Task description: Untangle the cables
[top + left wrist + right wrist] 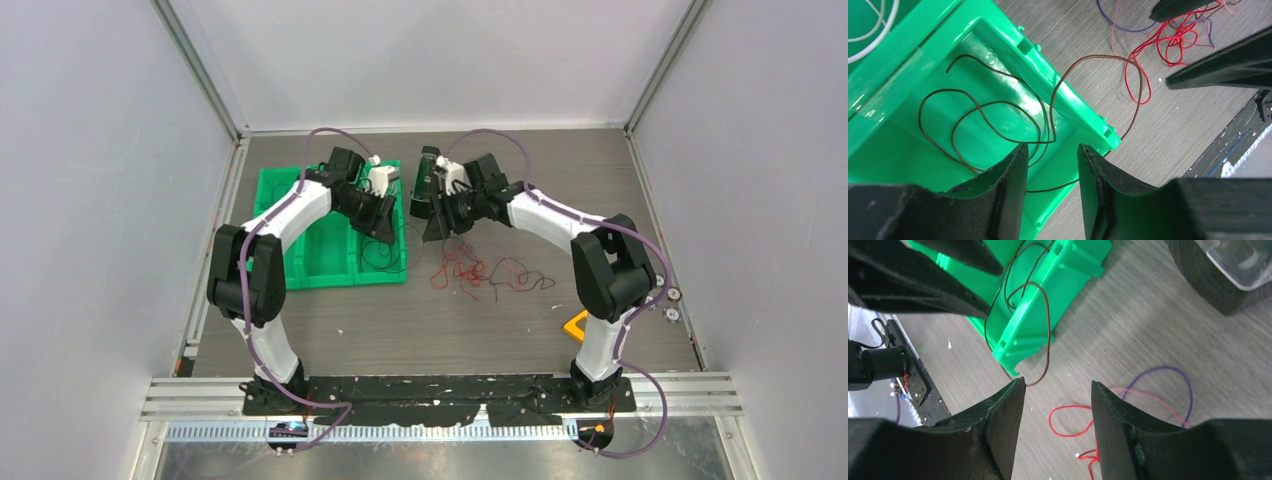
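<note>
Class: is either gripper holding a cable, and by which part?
Neither holds anything. The left gripper is open over the brown cable in the green bin; the right gripper is open over the red cable.

Lost to me
The brown cable [1098, 56] dips behind my left jaws; the red tangle [1175, 40] and white cable [885, 30] are cut by that view's edge.
</note>
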